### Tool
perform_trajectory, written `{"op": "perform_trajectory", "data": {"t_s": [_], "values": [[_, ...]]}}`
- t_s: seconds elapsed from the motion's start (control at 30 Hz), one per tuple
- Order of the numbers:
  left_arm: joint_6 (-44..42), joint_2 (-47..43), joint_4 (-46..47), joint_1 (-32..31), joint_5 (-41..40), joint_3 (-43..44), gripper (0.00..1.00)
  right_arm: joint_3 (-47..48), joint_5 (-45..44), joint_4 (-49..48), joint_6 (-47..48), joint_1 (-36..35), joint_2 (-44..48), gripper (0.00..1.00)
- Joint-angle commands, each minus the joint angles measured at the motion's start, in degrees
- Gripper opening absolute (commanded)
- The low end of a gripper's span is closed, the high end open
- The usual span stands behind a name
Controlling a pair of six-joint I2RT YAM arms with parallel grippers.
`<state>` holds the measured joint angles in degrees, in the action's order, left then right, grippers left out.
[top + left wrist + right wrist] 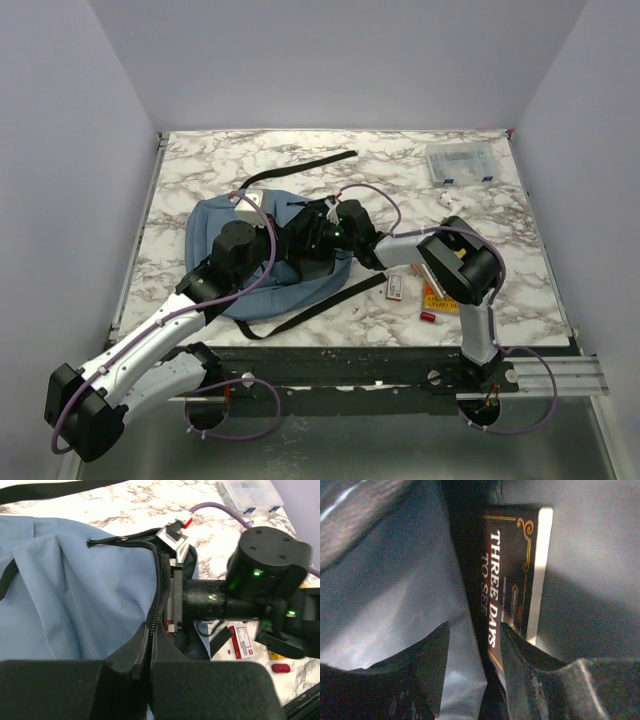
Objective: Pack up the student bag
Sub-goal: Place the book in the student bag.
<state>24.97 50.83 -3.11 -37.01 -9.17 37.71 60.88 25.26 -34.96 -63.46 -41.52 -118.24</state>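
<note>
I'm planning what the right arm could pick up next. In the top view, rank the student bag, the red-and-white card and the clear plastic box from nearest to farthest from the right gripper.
1. The student bag, table centre: the right gripper is inside its opening.
2. The red-and-white card, on the marble just right of the bag, toward the near edge.
3. The clear plastic box, at the far right corner.
</note>
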Motion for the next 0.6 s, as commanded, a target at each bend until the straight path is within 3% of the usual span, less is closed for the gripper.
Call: {"op": "perform_trajectory", "data": {"t_s": [0.0, 0.17, 0.3, 0.43, 0.57], "values": [[4.4, -0.6, -3.0, 0.3, -5.8, 0.0, 0.0, -0.8, -2.2, 11.5, 4.8, 1.0, 8.4, 0.51], [6.7, 1.3, -7.0, 0.6, -10.6, 0.9, 0.0, 0.0, -10.9, 37.1, 15.7, 3.9, 17.3, 0.64], [7.9, 2.6, -7.9, 0.8, -9.8, 1.1, 0.0, -0.8, -16.2, 47.5, 22.1, 7.0, 26.2, 0.71], [8.4, 4.1, -8.5, 1.0, -3.9, 1.8, 0.0, 0.7, -24.1, 57.0, 27.7, 10.6, 34.5, 0.8], [8.2, 5.8, -9.0, 1.1, 3.5, 2.6, 0.0, -2.3, -24.5, 59.7, 29.3, 22.5, 42.4, 0.85]]}}
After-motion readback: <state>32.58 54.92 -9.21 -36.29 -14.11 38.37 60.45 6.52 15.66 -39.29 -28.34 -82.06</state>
